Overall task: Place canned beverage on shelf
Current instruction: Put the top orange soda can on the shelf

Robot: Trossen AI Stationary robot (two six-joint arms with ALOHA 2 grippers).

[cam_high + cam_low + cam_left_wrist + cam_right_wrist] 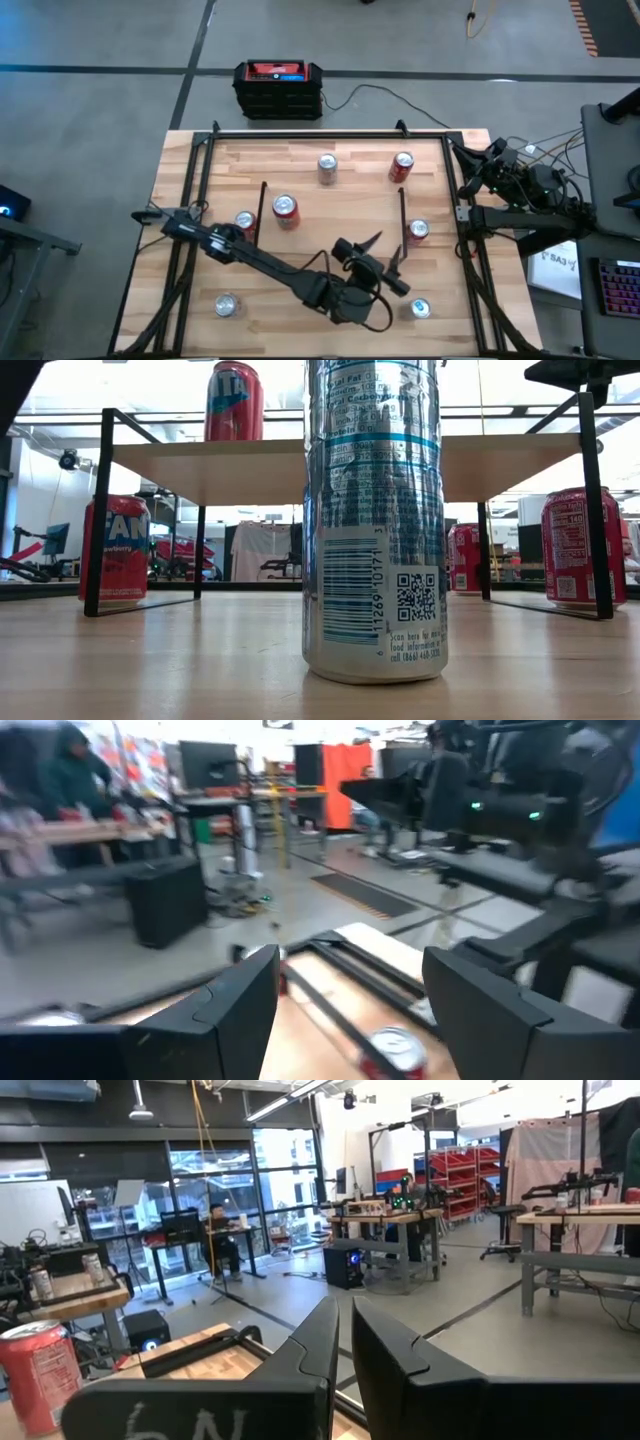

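Overhead view of the light-wood table [300, 160]: the left gripper [385, 262] hangs near centre with its fingers [235, 1010] spread and released, grasping nothing. The low light-wood shelf on thin black legs [260, 465] carries one red can [234, 400]. A tall silver can with blue print [375, 520] stands on the table at 5 o'clock from the left gripper. The right gripper [345, 1350], at the 3 o'clock table edge, has its fingers clenched, empty.
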